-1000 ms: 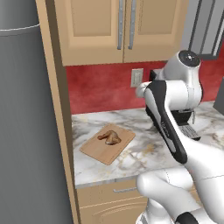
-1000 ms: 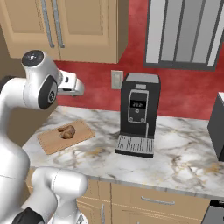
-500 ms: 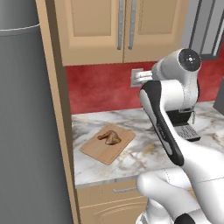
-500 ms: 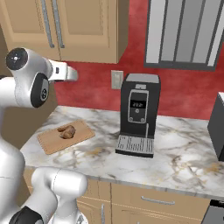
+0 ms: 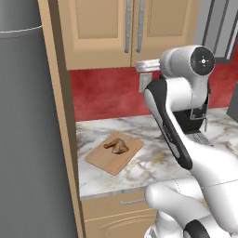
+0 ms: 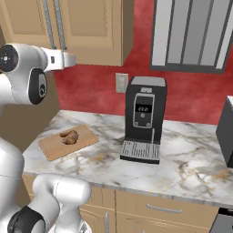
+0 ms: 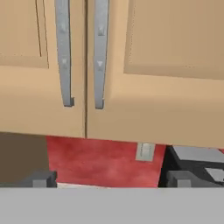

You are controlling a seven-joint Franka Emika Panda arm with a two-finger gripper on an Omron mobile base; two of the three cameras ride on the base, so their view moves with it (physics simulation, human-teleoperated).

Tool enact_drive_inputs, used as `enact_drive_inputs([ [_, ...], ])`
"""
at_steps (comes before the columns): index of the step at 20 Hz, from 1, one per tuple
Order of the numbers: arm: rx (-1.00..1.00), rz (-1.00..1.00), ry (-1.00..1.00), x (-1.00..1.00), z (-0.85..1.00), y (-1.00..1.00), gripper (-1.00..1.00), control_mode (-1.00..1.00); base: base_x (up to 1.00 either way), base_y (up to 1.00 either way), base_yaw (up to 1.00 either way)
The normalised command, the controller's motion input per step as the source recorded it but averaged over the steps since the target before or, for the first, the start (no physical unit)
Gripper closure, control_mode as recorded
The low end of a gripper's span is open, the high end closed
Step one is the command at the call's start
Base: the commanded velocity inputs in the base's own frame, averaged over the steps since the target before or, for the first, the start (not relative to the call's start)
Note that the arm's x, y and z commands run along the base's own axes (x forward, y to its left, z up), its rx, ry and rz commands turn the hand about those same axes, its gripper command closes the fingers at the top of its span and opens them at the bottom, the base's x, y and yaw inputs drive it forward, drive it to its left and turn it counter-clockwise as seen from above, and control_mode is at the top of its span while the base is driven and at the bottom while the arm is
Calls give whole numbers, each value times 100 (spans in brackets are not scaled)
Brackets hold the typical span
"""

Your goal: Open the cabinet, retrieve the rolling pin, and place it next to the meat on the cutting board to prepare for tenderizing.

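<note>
While both doors of the cabinet (image 7: 109,65) are shut, nothing inside can be seen, so the rolling pin's whereabouts can't be told. Hand view looks straight at the door fronts from close by: two long silver bar handles (image 7: 99,52) hang side by side either side of the centre seam, their tops cut off by the frame edge. Below the cabinet's bottom edge runs a red wall w/ a small pale outlet (image 7: 145,151).

Tool (image 7: 109,178) stands wide, holding nothing; its two dark fingertips (image 7: 41,178) just poke up at the bottom of the hand view, far apart, short of the doors. From the left base view the tool (image 5: 145,66) is mostly hidden behind the arm's big white joint, only a grey stub showing, level w/ the cabinet's lower edge. Right base view shows it (image 6: 63,59) pointing toward the cabinet (image 6: 86,27), below the handle ends.

Cutting board (image 5: 114,152) lies flat on the marble counter (image 5: 139,130), angled, near the tall grey unit at left. Meat (image 5: 117,147), a small glossy brown lump, sits on the board; detail too small to make out. Black coffee machine (image 6: 143,119) stands on the counter well apart from the board; in the left base view the arm covers most of it.
</note>
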Motion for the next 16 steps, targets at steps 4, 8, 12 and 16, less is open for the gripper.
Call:
enact_drive_inputs([
  [4,0,0,-22,5,48,21,-100,-100,0,0,0],
  [8,0,0,-19,12,31,18,-100,-100,0,0,0],
  [12,0,0,-20,10,3,3,-100,-100,0,0,0],
  [16,0,0,-23,6,0,0,-100,-100,0,0,0],
])
